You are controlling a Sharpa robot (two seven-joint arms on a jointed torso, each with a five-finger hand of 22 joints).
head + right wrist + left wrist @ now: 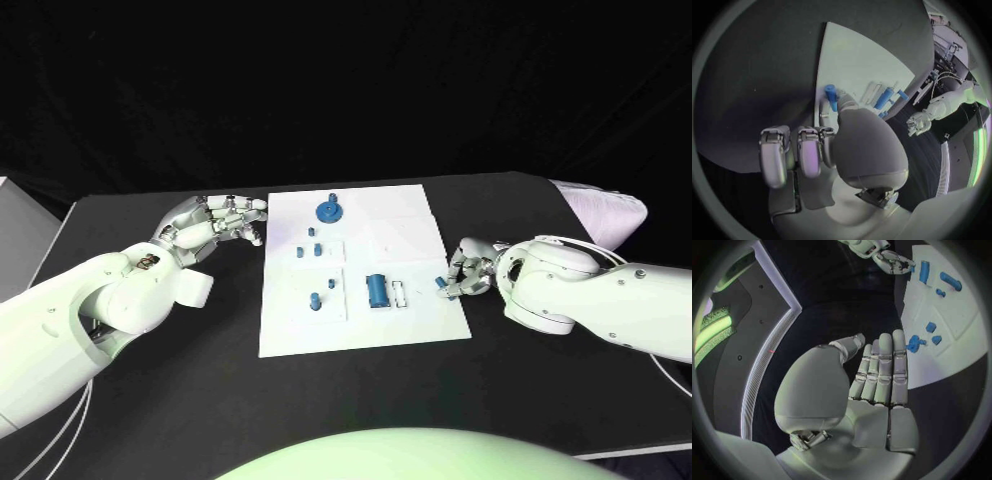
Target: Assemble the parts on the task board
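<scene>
The board (361, 320) is seen at the table's (173, 400) centre, with the blue parts spread over it: a round part (329, 210) at 12 o'clock, a cylinder (376, 289) near the middle, small pegs (316, 298) between. The left hand (216, 222) is held off the board's 10 o'clock edge, fingers straight and together, nothing held. The right hand (464, 272) is at the 3 o'clock edge with fingers curled, a small blue part (831, 96) just beside its fingertips; whether it is gripped cannot be told.

Glossy white rounded arms, silver segmented left hand (216, 222), right hand (469, 268), thin white cables
</scene>
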